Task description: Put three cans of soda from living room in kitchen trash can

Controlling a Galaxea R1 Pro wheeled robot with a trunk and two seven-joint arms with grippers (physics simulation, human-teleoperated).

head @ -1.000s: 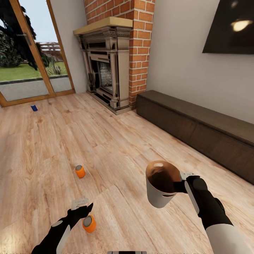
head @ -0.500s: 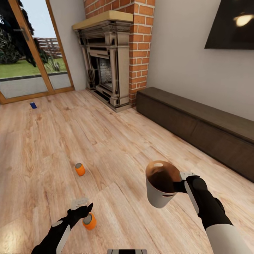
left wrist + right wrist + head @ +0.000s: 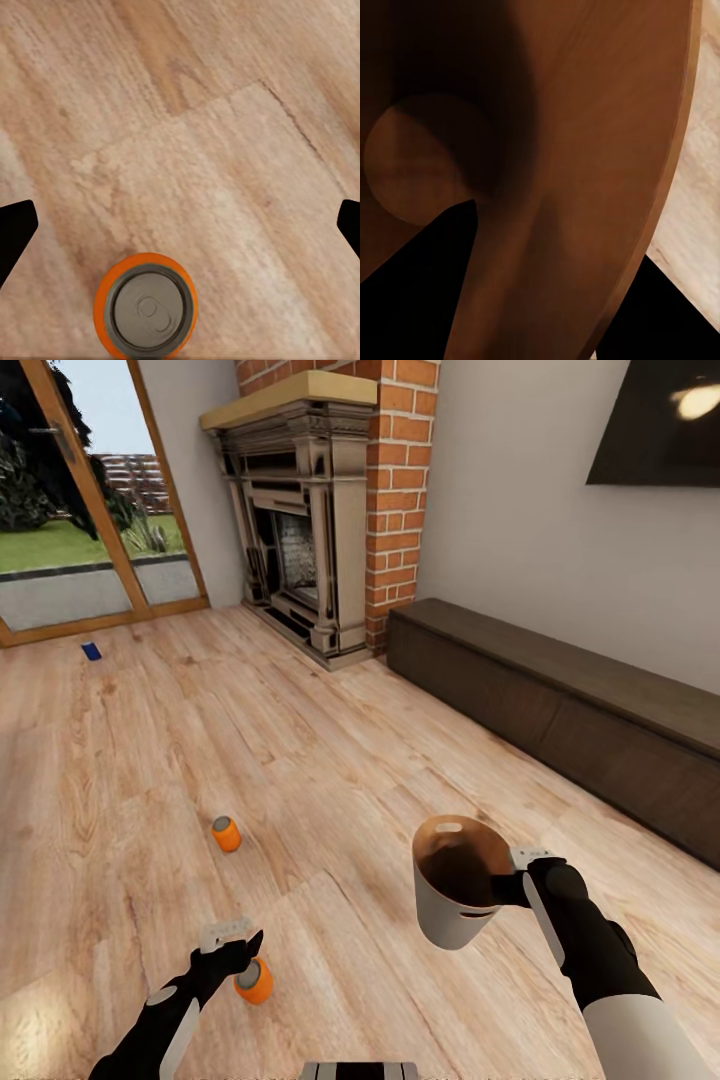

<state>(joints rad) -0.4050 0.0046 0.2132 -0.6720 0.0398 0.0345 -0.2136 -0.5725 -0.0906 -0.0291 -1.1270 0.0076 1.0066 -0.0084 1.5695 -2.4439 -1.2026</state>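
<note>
Left claw [image 3: 232, 942]: jaws spread wide, holding nothing. In the left wrist view the two dark fingertips [image 3: 15, 229] stand at opposite edges with bare floor between them. The claw hangs above the wood plank floor [image 3: 330, 760], just beside the nearest orange can [image 3: 254, 980]. This can stands upright on the floor with its grey top up; in the left wrist view it [image 3: 146, 309] sits off the midline between the fingers, closer to one of them.

Right claw [image 3: 522, 868]: closed on the rim of the trash can [image 3: 455, 895], which is held off the floor, tilted, with its opening toward the camera. The outside reads light grey here, the inside brown. In the right wrist view one dark finger [image 3: 424, 262] lies inside the brown wall of the trash can [image 3: 585, 150], and the round bottom is visible.

Second orange can [image 3: 226, 833]: upright on the floor, farther ahead, well apart from both claws.

Blue can [image 3: 92, 651]: on the floor near the glass doors [image 3: 90, 510], well apart from the orange cans.

Surroundings: brick fireplace [image 3: 320, 510] ahead, a long dark low cabinet [image 3: 560, 720] along the right wall, a dark TV [image 3: 660, 420] above it.
</note>
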